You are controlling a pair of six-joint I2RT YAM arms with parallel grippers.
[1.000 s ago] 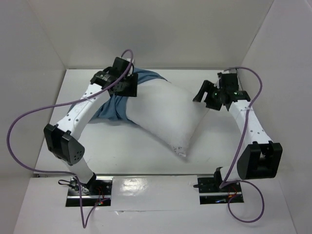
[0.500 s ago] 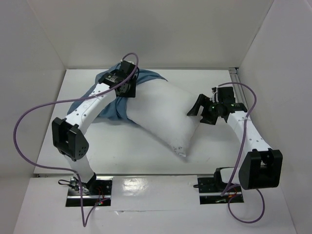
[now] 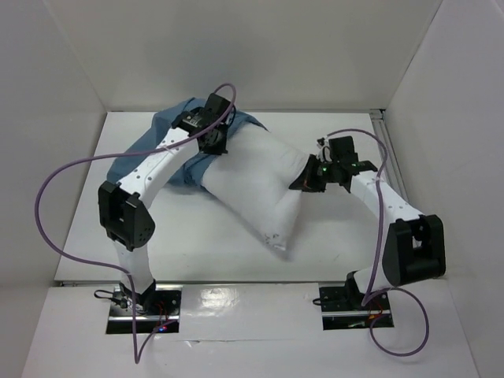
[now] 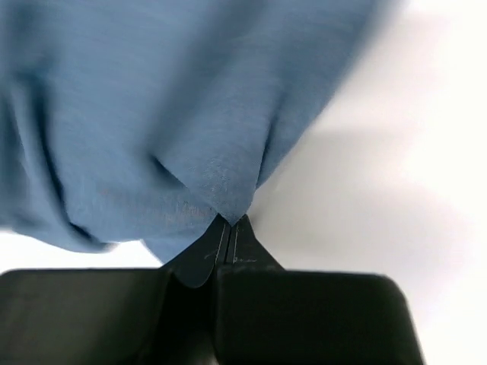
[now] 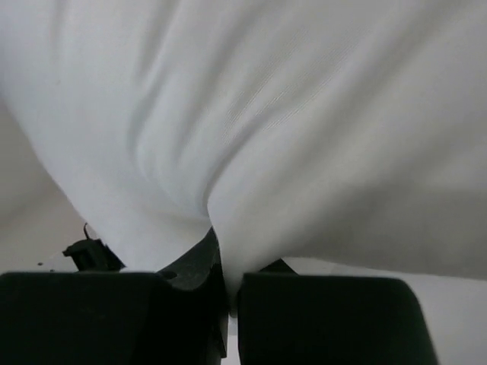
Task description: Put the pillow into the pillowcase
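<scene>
The white pillow (image 3: 260, 185) lies slanted across the middle of the table, its upper left end inside the blue pillowcase (image 3: 161, 146). My left gripper (image 3: 214, 144) sits at the pillowcase's mouth, shut on a pinch of the blue pillowcase (image 4: 190, 144) that fans out from the fingertips (image 4: 228, 226). On the pillow's right edge my right gripper (image 3: 303, 179) is shut on a fold of the white pillow (image 5: 289, 129), which bulges out between and above its jaws. The gripper (image 5: 228, 262) has its fingertips mostly hidden by the fabric.
White walls (image 3: 260, 55) enclose the table at the back and both sides. A metal rail (image 3: 380, 118) runs along the right wall. Purple cables (image 3: 47, 189) loop off both arms. Bare tabletop (image 3: 197, 244) lies in front of the pillow.
Both grippers have moved inward and shut, the left on the pillowcase, the right on the pillow's right edge. The pillow has been pushed left and bunched narrower, and the pillowcase spreads further left.
</scene>
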